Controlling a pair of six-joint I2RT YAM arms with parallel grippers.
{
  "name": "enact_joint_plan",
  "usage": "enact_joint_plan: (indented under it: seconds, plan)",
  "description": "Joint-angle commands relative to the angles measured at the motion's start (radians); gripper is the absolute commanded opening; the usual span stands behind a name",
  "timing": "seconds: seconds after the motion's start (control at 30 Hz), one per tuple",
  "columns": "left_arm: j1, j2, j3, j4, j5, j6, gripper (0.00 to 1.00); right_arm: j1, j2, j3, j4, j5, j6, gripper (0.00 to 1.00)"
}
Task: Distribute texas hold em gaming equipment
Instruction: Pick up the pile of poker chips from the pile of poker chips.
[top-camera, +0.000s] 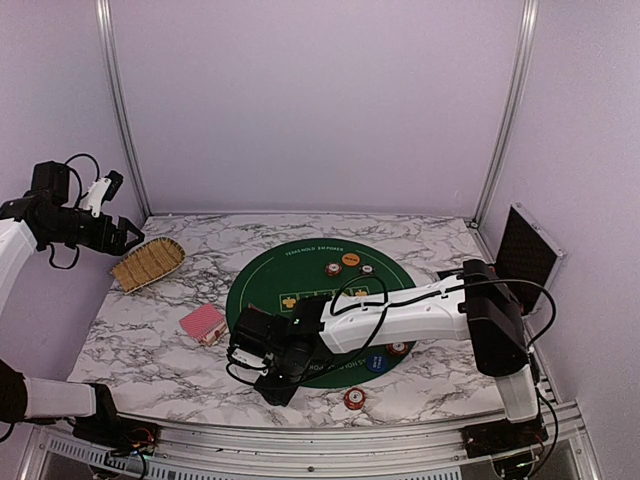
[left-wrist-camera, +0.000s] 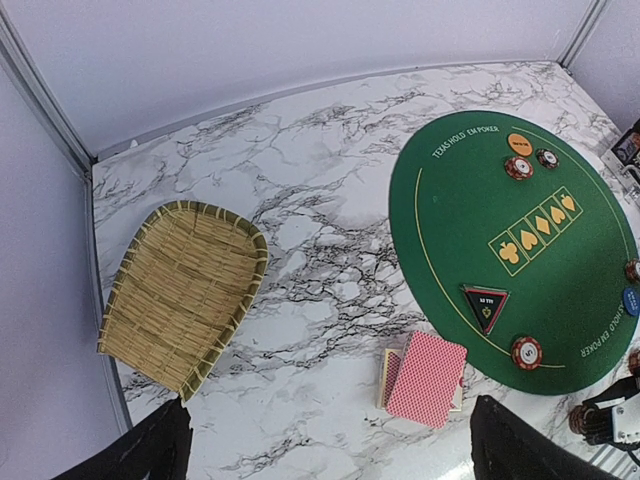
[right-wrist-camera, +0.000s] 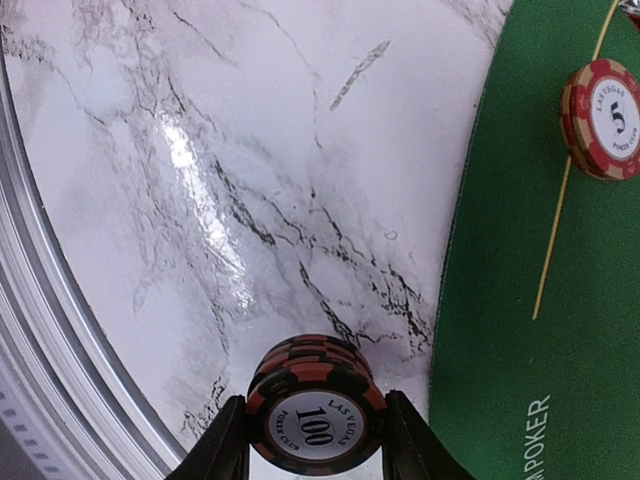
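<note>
Pinching chip stack (right-wrist-camera: 310, 368) with right gripper (right-wrist-camera: 315, 430), just off mat (right-wrist-camera: 530, 300) edge. Needed grip low and square, all chips caught, before straight lift. Noted left gripper (top-camera: 122, 238) spread wide, well left of mat.

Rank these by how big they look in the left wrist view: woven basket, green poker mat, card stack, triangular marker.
1. green poker mat, even though the frame edge cuts part of it off
2. woven basket
3. card stack
4. triangular marker
</note>
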Motion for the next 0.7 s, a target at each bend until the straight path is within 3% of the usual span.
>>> enact_joint_plan:
  seconds: [0.0, 0.67]
  plan:
    - [0.005, -0.003, 0.021, -0.021, 0.002, 0.012, 0.99, 0.012, 0.01, 0.054, -0.028, -0.005, -0.003, 0.25]
    - [0.005, -0.008, 0.023, -0.021, 0.0, 0.015, 0.99, -0.049, -0.028, 0.144, -0.08, 0.051, 0.018, 0.2]
